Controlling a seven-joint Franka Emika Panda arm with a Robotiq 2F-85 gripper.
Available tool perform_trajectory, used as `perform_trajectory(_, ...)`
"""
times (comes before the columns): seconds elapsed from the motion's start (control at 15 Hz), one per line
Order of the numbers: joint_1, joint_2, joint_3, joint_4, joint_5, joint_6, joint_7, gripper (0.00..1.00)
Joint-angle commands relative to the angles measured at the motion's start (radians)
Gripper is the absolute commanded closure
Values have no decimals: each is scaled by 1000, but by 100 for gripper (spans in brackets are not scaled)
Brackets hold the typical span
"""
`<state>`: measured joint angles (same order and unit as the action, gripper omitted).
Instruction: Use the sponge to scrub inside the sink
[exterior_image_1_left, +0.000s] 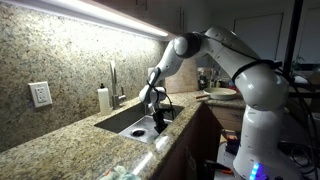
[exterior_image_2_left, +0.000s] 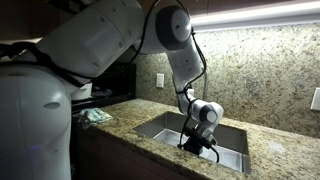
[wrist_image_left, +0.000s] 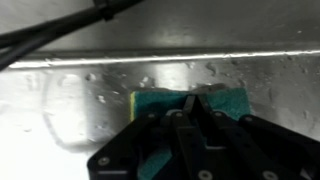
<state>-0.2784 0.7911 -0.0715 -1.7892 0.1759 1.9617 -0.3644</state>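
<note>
In the wrist view the teal-blue sponge (wrist_image_left: 222, 102), with a thin yellow edge on its left, lies flat against the wet grey steel of the sink (wrist_image_left: 90, 85). My gripper (wrist_image_left: 193, 99) is over the sponge with its dark fingers closed to a point on it. In both exterior views the arm reaches down into the basin (exterior_image_1_left: 122, 120) (exterior_image_2_left: 238, 152), and the gripper (exterior_image_1_left: 157, 123) (exterior_image_2_left: 195, 146) is low inside it. The sponge is hidden there behind the gripper.
A slim chrome tap (exterior_image_1_left: 113, 82) and a white soap bottle (exterior_image_1_left: 104, 99) stand behind the basin. Speckled granite counter (exterior_image_1_left: 70, 150) surrounds it, with a backsplash and wall outlets (exterior_image_1_left: 40, 94) (exterior_image_2_left: 160, 80). A teal cloth (exterior_image_2_left: 97, 116) lies on the counter.
</note>
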Motion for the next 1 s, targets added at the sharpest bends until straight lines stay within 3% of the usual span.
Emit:
perform_trajectory(0.0,-9,65,-94,76,-117,-31,93,91)
perform_trajectory(0.4,-8,160,-176,241,-239,-113,235,91)
perform_trajectory(0.67,0,164,-119,280,-247,-79,204,91)
perform_trajectory(0.93,-20,113,-30,250,-155,33,178,91)
